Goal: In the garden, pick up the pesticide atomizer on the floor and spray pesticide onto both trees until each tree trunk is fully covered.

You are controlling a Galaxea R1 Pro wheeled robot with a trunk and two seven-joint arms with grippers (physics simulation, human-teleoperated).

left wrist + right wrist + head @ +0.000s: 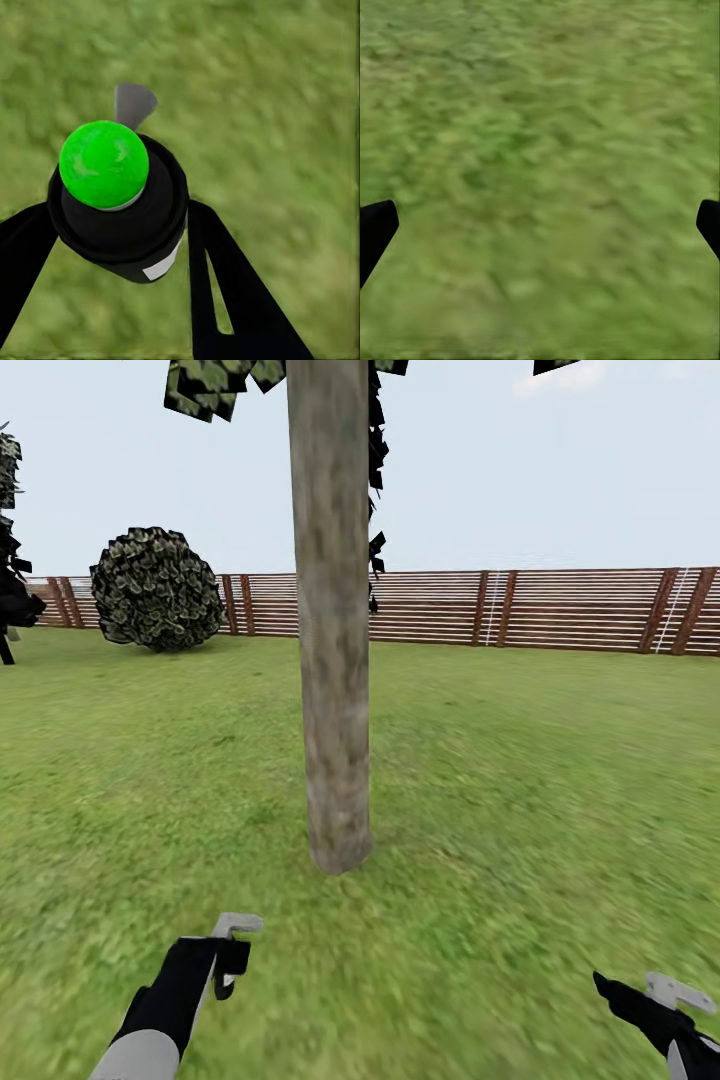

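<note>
A thick grey-brown tree trunk (335, 660) rises from the grass (520, 810) straight ahead, with blocky leaves at its top. My left gripper (228, 952) hangs low in front of the trunk's base, a short way off it, shut on the pesticide atomizer (233, 961). In the left wrist view the atomizer (124, 214) is a black cylinder with a bright green round cap and a pale strip, clamped between the black fingers (225, 285), a grey nozzle tab beyond it. My right gripper (665, 1000) is low at the right, open over bare grass (540, 150).
A brown slatted fence (560, 608) runs across the back of the lawn. A round dark bush (157, 589) stands at the back left, and a dark conifer (12, 575) shows at the left edge. Open grass lies on both sides of the trunk.
</note>
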